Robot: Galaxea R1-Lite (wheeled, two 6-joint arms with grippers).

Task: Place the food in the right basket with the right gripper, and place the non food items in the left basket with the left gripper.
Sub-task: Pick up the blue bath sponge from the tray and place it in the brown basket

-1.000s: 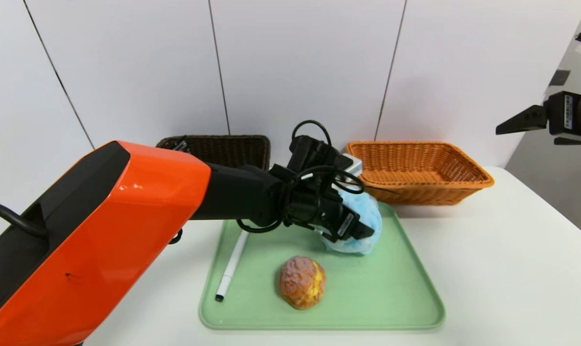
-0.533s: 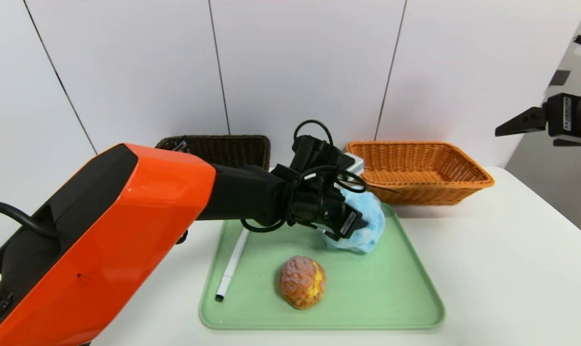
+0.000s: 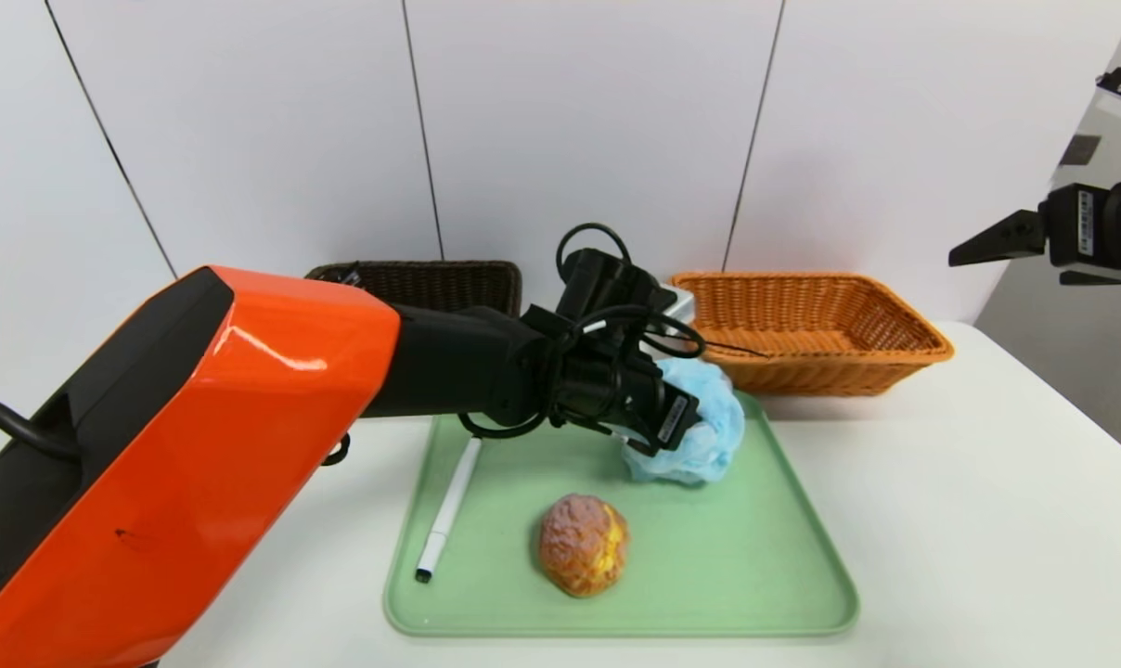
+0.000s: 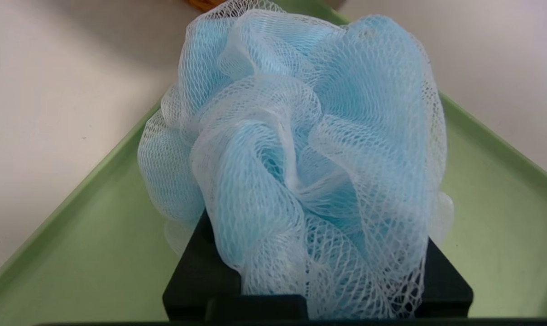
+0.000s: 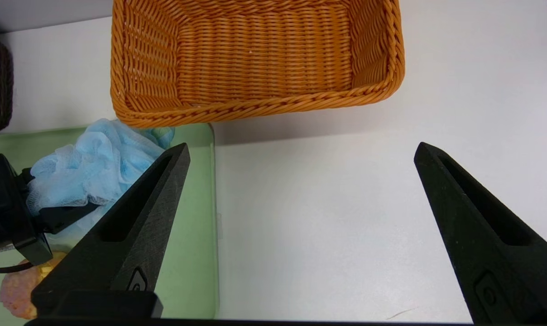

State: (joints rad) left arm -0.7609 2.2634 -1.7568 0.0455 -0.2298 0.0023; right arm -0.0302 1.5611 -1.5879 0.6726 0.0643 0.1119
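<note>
My left gripper [image 3: 686, 429] is shut on a blue mesh bath sponge [image 3: 709, 429] over the far right part of the green tray [image 3: 783, 594]. The sponge [image 4: 300, 149] fills the left wrist view, bulging between the black fingers [image 4: 201, 271]. A brown bread roll [image 3: 583, 544] lies on the tray's near middle. A white pen [image 3: 447, 510] rests along the tray's left side. The dark brown left basket [image 3: 431, 283] and the orange right basket [image 3: 806, 329] stand behind the tray. My right gripper [image 5: 300, 151] hangs open, high at the right, over the bare table.
The white table [image 3: 969, 520] stretches to the right of the tray. A white panelled wall stands right behind both baskets. My orange left arm [image 3: 199, 445] crosses the left foreground and hides part of the table there.
My left gripper has lifted a little with the sponge and drawn slightly left, so the sponge now sits higher above the tray. The right gripper barely moved.
</note>
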